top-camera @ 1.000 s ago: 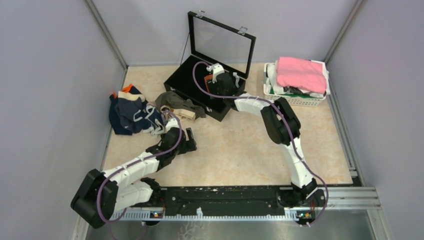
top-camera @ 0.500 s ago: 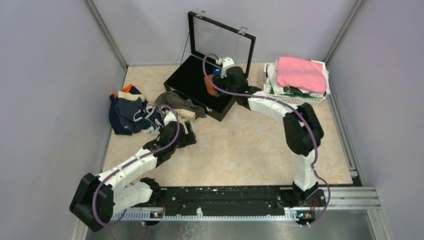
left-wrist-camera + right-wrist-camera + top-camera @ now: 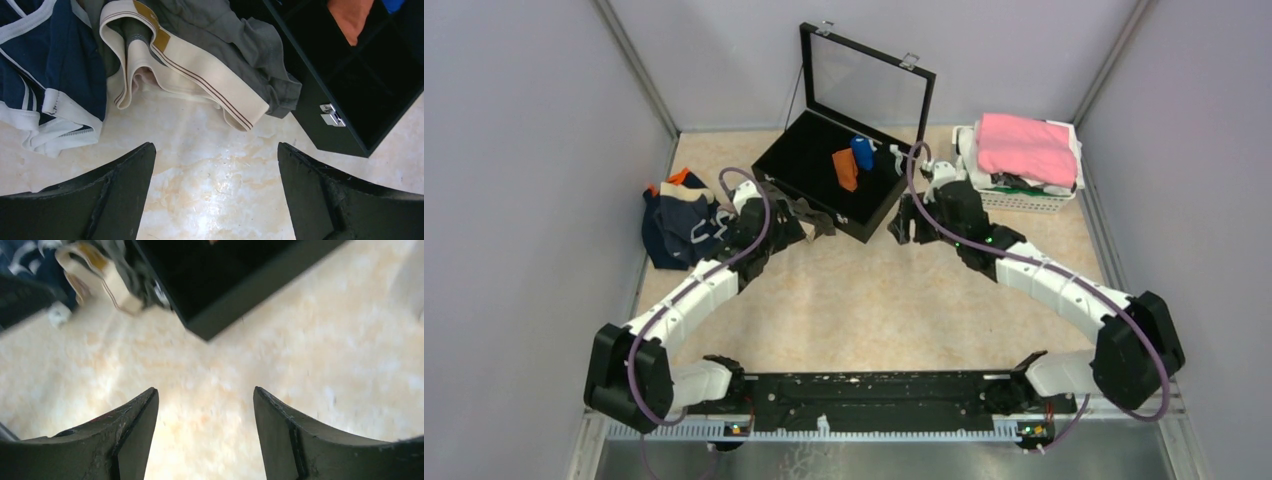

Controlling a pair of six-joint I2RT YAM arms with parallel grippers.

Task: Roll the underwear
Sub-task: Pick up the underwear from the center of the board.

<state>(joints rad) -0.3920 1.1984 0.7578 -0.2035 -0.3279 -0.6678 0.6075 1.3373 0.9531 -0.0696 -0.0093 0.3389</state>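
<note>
On beige table (image 3: pixel 904 290), inside open black case (image 3: pixel 796 150): orange roll (image 3: pixel 845 168) and blue roll (image 3: pixel 862 152), judged done. Leaves unrolled: olive-brown brief (image 3: pixel 235 40) just beside case, navy briefs (image 3: pixel 60 65) beyond. Left gripper (image 3: pixel 215 150) spread wide above olive-brown brief; right gripper (image 3: pixel 205 390) parted, empty.

Right tool (image 3: pixel 205 390) has left the case (image 3: pixel 804 165), orange roll (image 3: pixel 845 169) inside.

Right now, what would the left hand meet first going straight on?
Probably the tan waistband of the olive briefs, though the table may come first; depth is unclear.
</note>
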